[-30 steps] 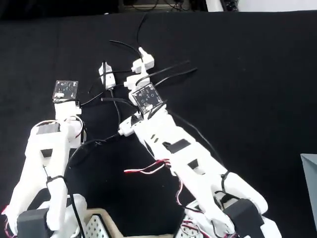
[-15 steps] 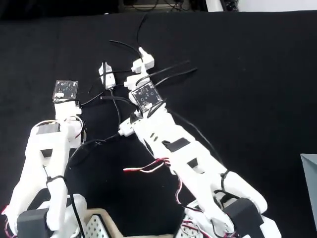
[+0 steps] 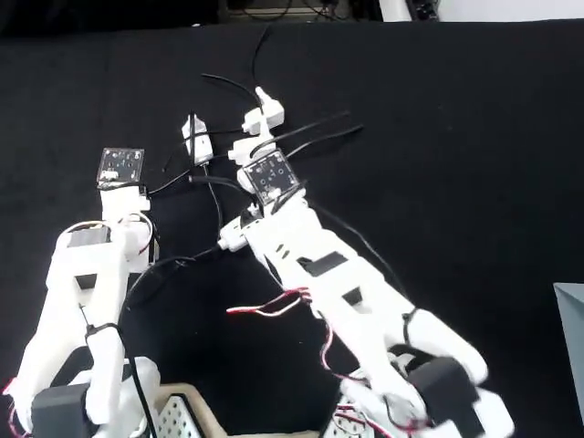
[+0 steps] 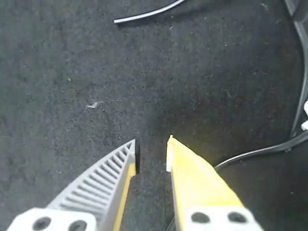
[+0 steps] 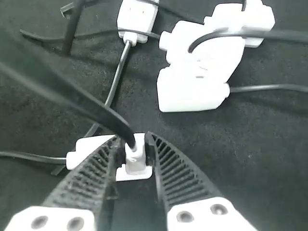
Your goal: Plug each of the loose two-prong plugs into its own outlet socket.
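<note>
white plug point(image 5: 136, 166) gripped inside right end effector point(image 5: 131, 138), left end effector point(image 4: 151, 140) barely open, empty

Illumination is even and diffuse, from above. The black table point(image 3: 474, 137) reflects almost nothing. The white arms point(image 3: 328, 274) render very bright against it, with surface detail washed out. In the right wrist view the outlet blocks point(image 5: 197, 77) glare, as does the white plug point(image 5: 136, 161) gripped in the right jaws. A soft shadow lies on the table under the left jaws.
</note>
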